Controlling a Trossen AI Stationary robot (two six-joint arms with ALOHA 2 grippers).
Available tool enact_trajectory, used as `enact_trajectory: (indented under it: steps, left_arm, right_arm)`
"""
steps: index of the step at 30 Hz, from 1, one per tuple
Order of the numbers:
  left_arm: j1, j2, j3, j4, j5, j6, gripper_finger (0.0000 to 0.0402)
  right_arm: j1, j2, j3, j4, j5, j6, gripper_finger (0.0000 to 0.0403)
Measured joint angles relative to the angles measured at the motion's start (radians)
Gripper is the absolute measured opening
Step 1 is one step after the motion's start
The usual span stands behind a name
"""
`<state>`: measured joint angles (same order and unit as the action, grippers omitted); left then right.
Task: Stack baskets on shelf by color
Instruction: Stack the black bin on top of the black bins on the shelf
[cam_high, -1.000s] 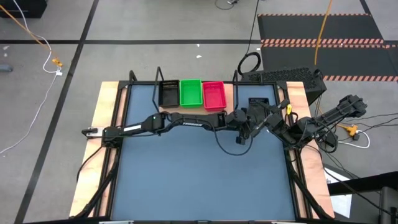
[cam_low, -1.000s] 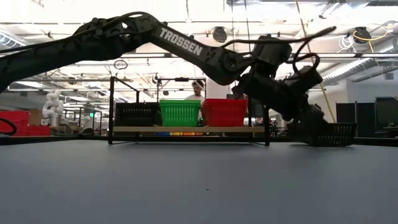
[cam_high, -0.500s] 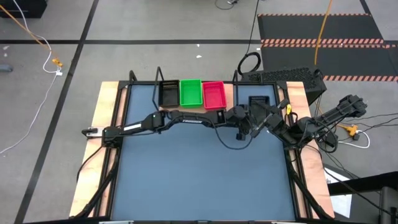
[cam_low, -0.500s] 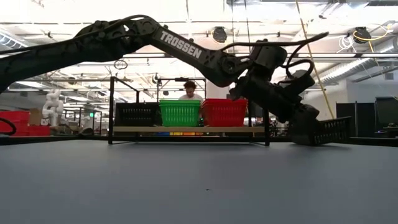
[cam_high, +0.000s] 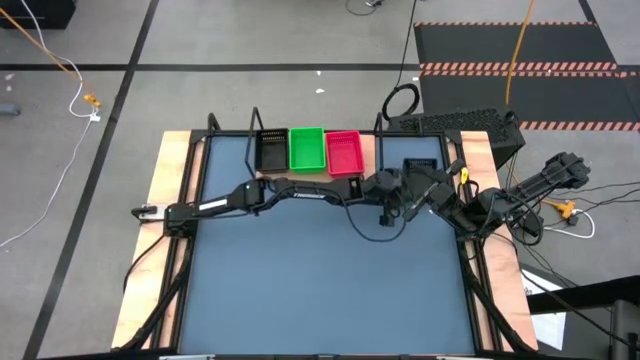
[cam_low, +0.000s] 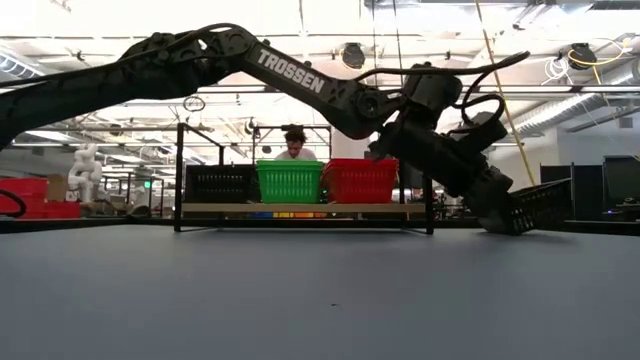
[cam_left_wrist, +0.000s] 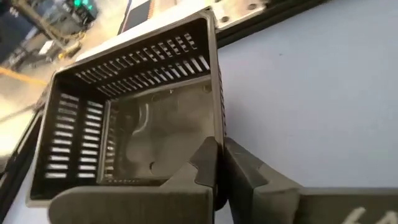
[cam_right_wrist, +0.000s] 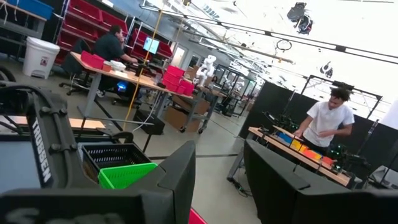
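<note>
On the shelf (cam_low: 300, 207) at the far edge stand a black basket (cam_high: 272, 150), a green one (cam_high: 306, 148) and a red one (cam_high: 343, 152), side by side. Another black basket (cam_high: 421, 164) lies on the table right of the shelf; it shows tilted in the low view (cam_low: 530, 206). My left gripper (cam_left_wrist: 222, 167) has reached across the table and is shut on this basket. My right gripper (cam_right_wrist: 221, 171) stands open just near of it, holding nothing. My left gripper pinches one side wall of the loose black basket (cam_left_wrist: 215, 134) close to a corner. One finger (cam_left_wrist: 204, 163) is inside the basket and the other (cam_left_wrist: 244, 169) outside. The basket sits tilted in the hold, its right end raised (cam_low: 555, 192).
The near half of the blue-grey tabletop (cam_high: 320, 280) is bare. My right arm (cam_high: 500, 205) comes in over the right edge beside the loose basket. A person (cam_low: 293, 142) is at a bench beyond the shelf.
My left gripper has closed on the loose black basket. That basket lay level a second ago; now it is tipped, its right end risen off the table.
</note>
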<state>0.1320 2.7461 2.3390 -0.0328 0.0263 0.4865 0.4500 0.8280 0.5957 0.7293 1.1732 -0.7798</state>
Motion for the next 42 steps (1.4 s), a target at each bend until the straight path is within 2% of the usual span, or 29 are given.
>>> enact_trajectory:
  steps: [8, 13, 15, 20, 23, 26, 30, 33, 39, 42]
  left_arm:
    - [-0.095, -0.066, -0.001, -0.164, -0.003, 0.205, 0.0008]
    - [-0.173, -0.135, 0.0, -0.229, -0.134, 0.301, 0.0007]
    - [-0.204, -0.161, 0.0, -0.249, -0.176, 0.32, 0.0007]
    - [-0.267, -0.228, 0.0, -0.317, -0.186, 0.261, 0.0007]
    - [-0.31, -0.273, 0.0, -0.382, -0.198, 0.203, 0.0007]
    - [-0.368, -0.32, -0.001, -0.458, -0.275, 0.169, 0.0007]
    - [-0.455, -0.379, 0.0, -0.543, -0.415, 0.159, 0.0007]
    - [-0.499, -0.425, 0.0, -0.629, -0.474, 0.138, 0.0007]
    - [-0.528, -0.48, 0.001, -0.87, -0.504, 0.042, 0.0007]
    - [-0.533, -0.495, -0.008, -1.016, -0.579, -0.032, 0.0007]
  right_arm:
    - [0.0, 0.0, 0.0, 0.01, -0.013, 0.008, 0.013]
    - [0.017, 0.002, 0.001, 0.023, -0.051, -0.002, 0.013]
    - [0.027, 0.001, 0.001, 0.029, -0.072, -0.066, 0.013]
    - [0.067, 0.01, 0.001, 0.026, -0.113, -0.139, 0.013]
    - [0.109, 0.01, 0.0, 0.028, -0.086, -0.15, 0.013]
    - [0.159, 0.009, 0.0, 0.036, -0.096, -0.149, 0.013]
    - [0.236, 0.01, 0.0, 0.078, -0.235, -0.147, 0.013]
    - [0.285, 0.011, 0.0, 0.094, -0.305, -0.148, 0.013]
    - [0.345, 0.012, 0.0, 0.173, -0.316, -0.151, 0.013]
    - [0.357, 0.013, 0.0, 0.176, -0.315, -0.151, 0.013]
